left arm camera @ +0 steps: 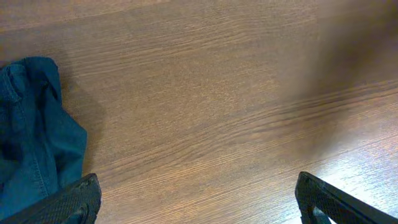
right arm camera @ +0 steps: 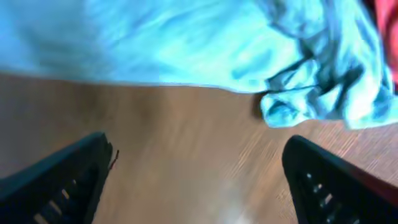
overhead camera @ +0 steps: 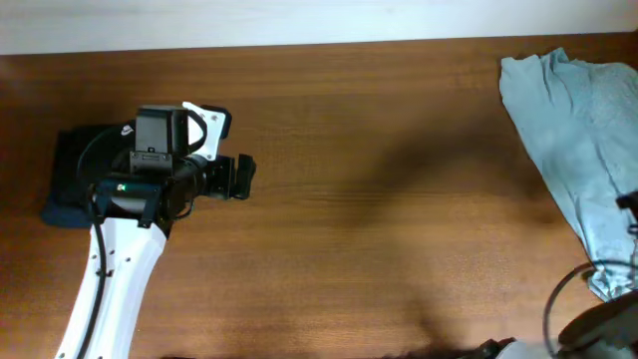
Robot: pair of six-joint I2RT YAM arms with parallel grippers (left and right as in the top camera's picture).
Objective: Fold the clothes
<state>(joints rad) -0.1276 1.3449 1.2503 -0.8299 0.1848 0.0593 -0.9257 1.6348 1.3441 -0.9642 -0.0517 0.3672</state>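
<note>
A crumpled light blue garment (overhead camera: 583, 140) lies at the right edge of the table; it fills the top of the right wrist view (right arm camera: 205, 43). A dark blue denim garment (overhead camera: 70, 170) lies at the far left, partly hidden under my left arm, and shows at the left of the left wrist view (left arm camera: 34, 137). My left gripper (left arm camera: 199, 202) is open and empty over bare wood, just right of the denim (overhead camera: 239, 178). My right gripper (right arm camera: 199, 180) is open and empty just short of the light blue garment's edge.
The brown wooden table (overhead camera: 379, 199) spans the whole view. A red item (right arm camera: 388, 31) shows at the right edge of the right wrist view. The right arm's wrist and cable (overhead camera: 588, 319) sit at the bottom right corner.
</note>
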